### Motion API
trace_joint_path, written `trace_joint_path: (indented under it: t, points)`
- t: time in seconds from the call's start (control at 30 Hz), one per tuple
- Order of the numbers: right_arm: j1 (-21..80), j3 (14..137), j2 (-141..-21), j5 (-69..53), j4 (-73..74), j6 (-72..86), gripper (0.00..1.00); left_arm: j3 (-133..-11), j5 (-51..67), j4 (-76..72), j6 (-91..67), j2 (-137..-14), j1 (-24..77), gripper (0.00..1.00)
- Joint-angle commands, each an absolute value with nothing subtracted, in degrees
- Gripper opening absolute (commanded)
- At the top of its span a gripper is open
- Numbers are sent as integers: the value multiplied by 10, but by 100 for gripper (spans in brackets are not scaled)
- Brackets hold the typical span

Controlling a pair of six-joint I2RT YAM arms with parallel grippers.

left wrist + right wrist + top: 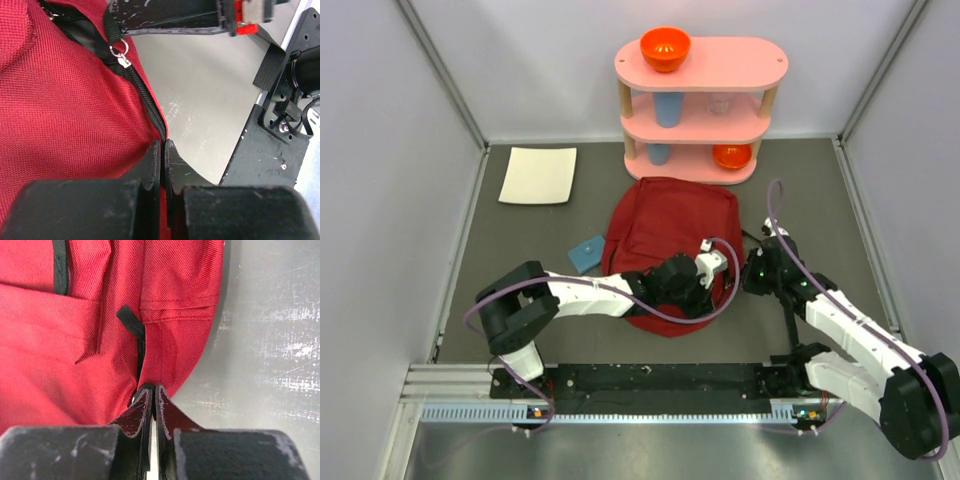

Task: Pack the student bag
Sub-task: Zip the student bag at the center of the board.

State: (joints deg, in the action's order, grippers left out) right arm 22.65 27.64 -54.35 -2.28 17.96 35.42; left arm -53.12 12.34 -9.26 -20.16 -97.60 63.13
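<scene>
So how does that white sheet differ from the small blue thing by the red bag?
The sheet is white and much bigger; the blue card is small. The sheet lies far back on the left, well apart from the bag; the card lies right at the bag's left edge. The sheet sits nearly square; the card is turned askew. Both lie flat, left of the bag.

Left tool (163, 146), right tool (153, 389) — jaws together, arms inward

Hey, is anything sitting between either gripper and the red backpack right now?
Nothing visible does. The left gripper is shut on the student bag at its zipper edge, and the right gripper is shut on its edge by a black tab.
</scene>
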Motion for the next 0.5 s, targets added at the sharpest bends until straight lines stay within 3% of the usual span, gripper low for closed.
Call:
trace_joint_path:
  t: [0.0, 0.47]
  points:
    - [213, 324, -564, 61, 103, 367, 0, -503, 166, -69, -243, -987, 686, 0]
    - [202, 373, -555, 112, 121, 327, 0, -450, 124, -73, -260, -960, 703, 0]
